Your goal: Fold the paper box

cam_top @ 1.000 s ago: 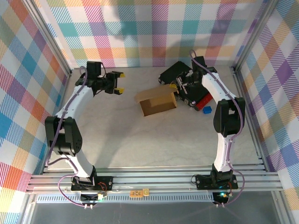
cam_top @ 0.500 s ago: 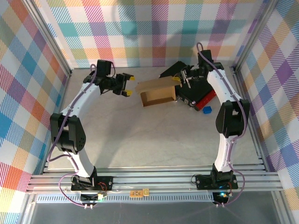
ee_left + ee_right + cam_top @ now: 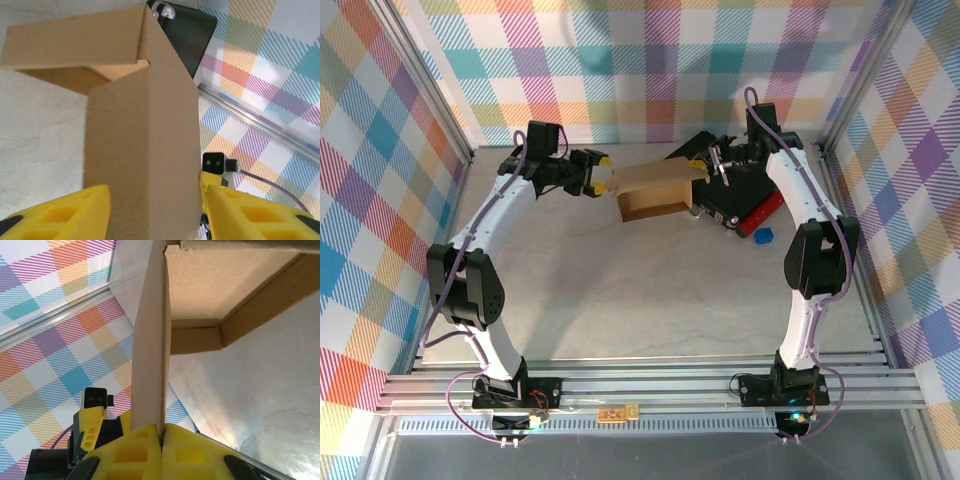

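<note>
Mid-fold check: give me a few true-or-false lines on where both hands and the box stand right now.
The right hand pinches a thin wall of the box. True.
The left hand hangs over bare table, well away from the box. False: it straddles the box's end, cardboard between its yellow tips.
The box lies as one flat sheet. False: its walls stand up around an open hollow.
A black case sits beside the box on the right arm's side. True.

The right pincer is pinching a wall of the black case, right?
No. The right pincer is pinching a wall of the brown paper box, not the black case. The right wrist view shows it.
</note>
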Available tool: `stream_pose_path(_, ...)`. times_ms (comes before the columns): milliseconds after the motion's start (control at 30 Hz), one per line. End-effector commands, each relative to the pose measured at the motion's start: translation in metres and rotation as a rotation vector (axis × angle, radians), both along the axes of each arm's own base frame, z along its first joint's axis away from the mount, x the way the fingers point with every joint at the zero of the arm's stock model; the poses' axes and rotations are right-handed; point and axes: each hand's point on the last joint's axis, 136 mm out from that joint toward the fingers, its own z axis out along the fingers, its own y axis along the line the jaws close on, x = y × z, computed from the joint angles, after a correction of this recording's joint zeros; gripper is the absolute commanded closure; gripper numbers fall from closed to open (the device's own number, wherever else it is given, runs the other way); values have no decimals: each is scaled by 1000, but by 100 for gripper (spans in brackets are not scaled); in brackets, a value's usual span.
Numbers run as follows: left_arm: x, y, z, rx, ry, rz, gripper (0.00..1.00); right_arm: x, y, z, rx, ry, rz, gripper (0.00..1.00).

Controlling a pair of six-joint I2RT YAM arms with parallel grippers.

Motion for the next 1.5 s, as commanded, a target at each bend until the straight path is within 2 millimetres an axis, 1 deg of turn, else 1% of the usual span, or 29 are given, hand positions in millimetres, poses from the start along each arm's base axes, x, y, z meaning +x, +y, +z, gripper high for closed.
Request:
stream_pose_path(0,2,-19,3,-35,-7,-32,49,-7,3,20,39,-28,14,100)
stream_pose_path(67,2,-25,1,-36,-3,-41,49,-6,3,17,38,-23,14,100)
stream_pose_path(300,0,-34,-4,-46,8,-53,49,-5,4,13,44,-15,15,100)
stream_pose_path(367,0,-36,-6,-48,10,-53,52,-5,5,12,47,-13,18,100)
stream_pose_path(500,-1,-34,-10,-43,17,-51,61,-9,10,2,48,7,34,100)
stream_pose_path(567,-4,-32,-15,-37,25,-50,65,-14,15,-6,48,26,46,100)
stream_pose_path(700,-11,-23,-28,-20,52,-43,68,-23,25,-22,38,54,62,100)
stream_pose_path(833,-19,-4,-40,28,66,-38,71,-29,36,-37,19,66,82,100)
stream_pose_path(933,-29,17,-55,103,87,-52,74,-32,44,-50,-3,62,110,100)
stream_pose_path(1033,-34,26,-77,123,85,-83,76,-34,53,-64,-26,45,149,100)
stream_pose_path(1133,-38,30,-101,125,100,-108,77,-41,60,-82,-51,45,189,100)
stream_pose_path(1200,-42,33,-112,156,116,-119,78,-46,61,-91,-64,47,204,100)
stream_pose_path(1333,-46,38,-128,202,123,-134,80,-52,63,-106,-92,47,222,100)
stream_pose_path(1467,-47,39,-140,226,138,-154,80,-56,62,-116,-125,46,247,100)
